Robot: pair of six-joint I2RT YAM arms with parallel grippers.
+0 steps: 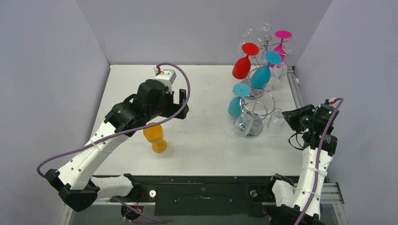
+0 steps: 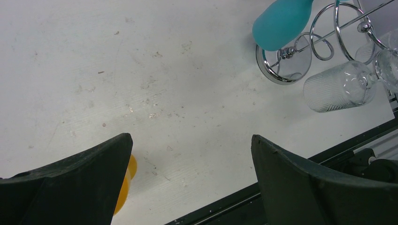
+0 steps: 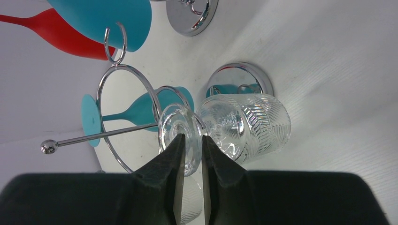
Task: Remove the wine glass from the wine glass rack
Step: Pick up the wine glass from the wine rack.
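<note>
Right claw (image 3: 190,140): fingers drawn in to a narrow gap, pinching the edge of the foot disc of the clear wine glass (image 3: 248,124). Nothing else is in the grip.

Clear wine glass: patterned bowl, hanging upside down with the bowl below its foot, above the worktop (image 1: 206,89). It sits at the right side of the near rack (image 3: 103,135), with its foot against the rack's wire loop. The right wrist view does not show whether the foot is still hooked in the wire. The rack's round chrome base is just behind the bowl.

Near rack also carries a teal glass (image 1: 236,107), hanging bowl-down on its left side.

Left claw (image 2: 190,138): fingers spread wide, holding nothing, hanging over bare worktop to the left of the near rack. Directly below the left arm an orange glass (image 1: 157,138) stands on the worktop, apart from both racks.

Far rack (image 1: 267,44), at the back right corner: holds a red glass (image 1: 241,68), a pink glass (image 1: 281,44) and others, all well apart from either claw.
</note>
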